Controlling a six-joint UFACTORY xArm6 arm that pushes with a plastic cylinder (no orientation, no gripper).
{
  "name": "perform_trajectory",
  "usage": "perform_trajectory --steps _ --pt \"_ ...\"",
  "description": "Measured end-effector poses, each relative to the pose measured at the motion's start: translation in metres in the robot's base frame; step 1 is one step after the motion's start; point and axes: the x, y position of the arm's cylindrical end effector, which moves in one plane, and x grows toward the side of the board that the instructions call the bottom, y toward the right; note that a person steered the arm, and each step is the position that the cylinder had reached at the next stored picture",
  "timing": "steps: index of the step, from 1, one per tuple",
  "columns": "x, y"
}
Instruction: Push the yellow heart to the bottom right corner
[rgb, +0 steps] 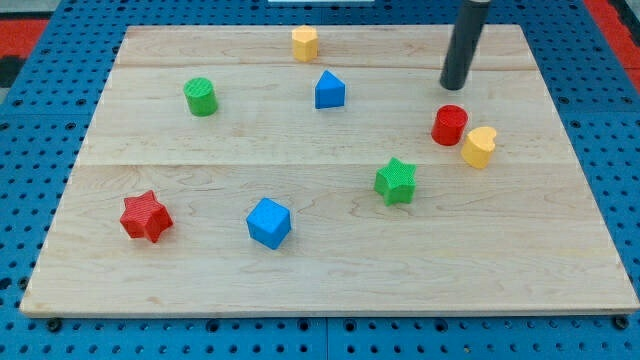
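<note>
The yellow heart (479, 147) lies on the wooden board (330, 290) at the view's right, a little above mid height. A red cylinder (450, 125) sits just to its upper left, close beside it or touching. My tip (454, 86) is above the red cylinder, toward the view's top, apart from both blocks. The rod rises out of the view's top edge.
A green star (396, 181) lies left and below the heart. A blue cube (269, 222) and a red star (145, 216) sit lower left. A green cylinder (201, 97), a blue pointed block (329, 90) and a yellow hexagonal block (305, 43) sit toward the top.
</note>
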Motion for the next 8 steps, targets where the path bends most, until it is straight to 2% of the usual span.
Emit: perform_trajectory --steps 1,3,6,8 --pt "0.001 -0.003" --pt "0.048 0.006" --pt "0.157 0.032" --pt "0.170 0.032"
